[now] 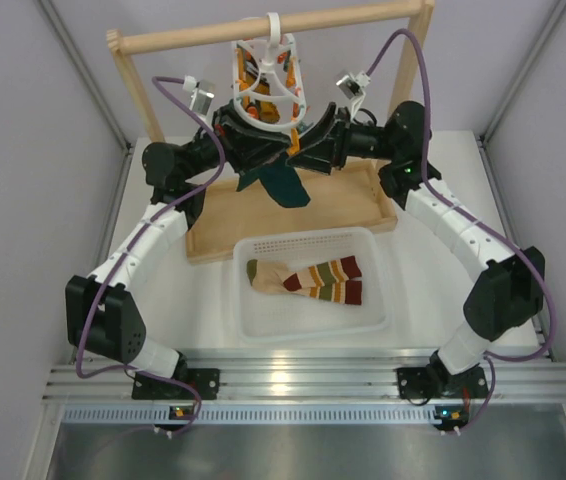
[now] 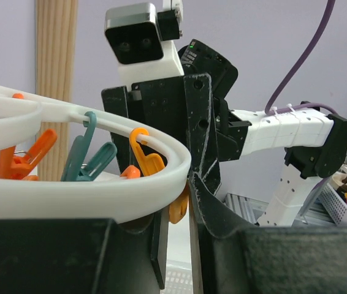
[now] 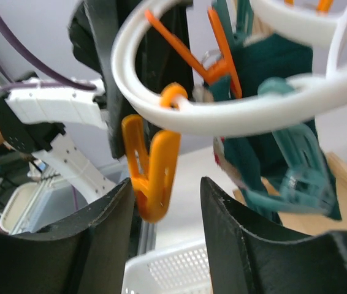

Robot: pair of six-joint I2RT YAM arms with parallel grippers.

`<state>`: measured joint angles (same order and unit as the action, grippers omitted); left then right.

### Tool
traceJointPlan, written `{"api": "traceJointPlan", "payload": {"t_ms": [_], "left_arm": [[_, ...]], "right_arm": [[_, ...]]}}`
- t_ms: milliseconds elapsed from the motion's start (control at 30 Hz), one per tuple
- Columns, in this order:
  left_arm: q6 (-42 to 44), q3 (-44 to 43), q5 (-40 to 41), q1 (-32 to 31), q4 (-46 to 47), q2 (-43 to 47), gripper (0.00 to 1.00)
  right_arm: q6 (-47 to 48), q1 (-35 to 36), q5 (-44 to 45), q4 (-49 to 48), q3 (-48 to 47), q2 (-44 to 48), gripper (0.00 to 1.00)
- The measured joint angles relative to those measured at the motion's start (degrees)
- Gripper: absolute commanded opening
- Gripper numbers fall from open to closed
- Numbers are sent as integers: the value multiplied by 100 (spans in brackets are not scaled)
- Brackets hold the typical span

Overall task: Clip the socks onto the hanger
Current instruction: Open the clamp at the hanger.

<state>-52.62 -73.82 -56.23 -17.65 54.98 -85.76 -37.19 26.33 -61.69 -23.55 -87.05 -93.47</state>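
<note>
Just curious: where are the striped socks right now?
Top view: the striped socks lie in the white basket, mid-table, right in front of the wooden tray.

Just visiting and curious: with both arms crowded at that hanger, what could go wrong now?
The orange clip is held steady by the left pincer inside the open right pincer, but it may still shift when squeezed. The teal sock hangs under the hanger and could drop. The left arm is close and might bump.

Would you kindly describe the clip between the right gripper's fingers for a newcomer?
The white hanger hangs from the wooden rail. On its ring, one clip sits between the right gripper's fingers. It is orange and empty, unlike the teal clip beside it.
</note>
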Motion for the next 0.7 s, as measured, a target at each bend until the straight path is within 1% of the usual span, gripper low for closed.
{"api": "traceJointPlan", "payload": {"t_ms": [167, 200, 233, 267, 300, 333, 467, 567, 600, 633, 667, 700], "left_arm": [[-24, -2, -28, -2, 68, -2, 0], [-26, -2, -33, 0, 72, -2, 0], [-26, -2, -33, 0, 76, -2, 0], [-44, -4, -33, -2, 92, -2, 0], [-48, -11, -37, -4, 107, -2, 0], [-57, -15, -39, -4, 118, -2, 0], [-70, -22, -59, -7, 120, -7, 0], [-68, -22, -68, -4, 116, -13, 0], [-68, -22, -81, -2, 111, -15, 2], [-68, -22, -83, -2, 103, -20, 5], [-66, -24, -83, -2, 98, -28, 11], [-61, -22, -79, -2, 79, -28, 22]], "right_arm": [[-654, -42, 28, -885, 7, 0, 44], [-723, -48, 26, -992, 9, 0, 40], [-793, -48, 20, -1099, 15, 2, 38], [-837, -55, 22, -1156, 26, 0, 36], [-868, -59, 13, -1207, 46, 2, 32], [-894, -61, 17, -1228, 66, 0, 31], [-890, -63, 33, -1338, 157, 2, 31], [-846, -63, 50, -1388, 203, 13, 19], [-841, -63, 70, -1419, 243, 28, 11], [-837, -63, 90, -1438, 275, 42, 5], [-831, -63, 109, -1449, 299, 50, 0], [-828, -63, 122, -1453, 306, 52, 0]]}}
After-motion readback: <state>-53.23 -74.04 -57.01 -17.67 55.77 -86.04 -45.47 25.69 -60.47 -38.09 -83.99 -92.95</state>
